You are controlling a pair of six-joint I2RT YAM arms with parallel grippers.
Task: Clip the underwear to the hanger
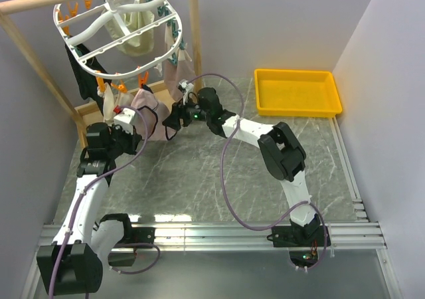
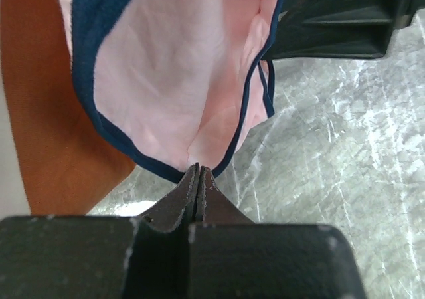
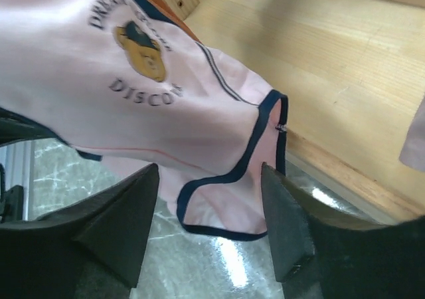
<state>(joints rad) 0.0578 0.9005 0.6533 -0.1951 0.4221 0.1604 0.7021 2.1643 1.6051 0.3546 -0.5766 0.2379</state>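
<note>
Bolted at the near edge of the grey marbled table (image 1: 219,173), the two arm bases are seen at the bottom of the top view, and both arms are stretched toward the far left corner. On the left side, the left gripper (image 1: 137,115) is raised above the table; in its wrist view its jaws are pressed together on the navy-trimmed hem of the underwear (image 2: 172,66), which is pinched at the very tips of the left gripper (image 2: 198,173). Just to the right, the right gripper (image 1: 174,118) is pointed at the same garment from the other side. In the right wrist view the jaws of the right gripper (image 3: 209,179) are spread wide, and the underwear (image 3: 133,93), marked with a yellow printed motif and lettering, is hung across the gap; whether either finger touches the cloth cannot be told. The underwear (image 1: 151,116) is thus held in the air between the two grippers, below the near rim of the hanger (image 1: 118,21) and clipped to it. Orange clothespins (image 1: 143,80) are hung from that rim just above the garment. Farther back, cream garments (image 1: 136,36) and a black garment (image 1: 78,80) are pegged to the hanger, which is hooked on a wooden rod frame (image 1: 40,3). At the far right, a yellow tray (image 1: 297,73) is set on the table, well apart from both grippers.
</note>
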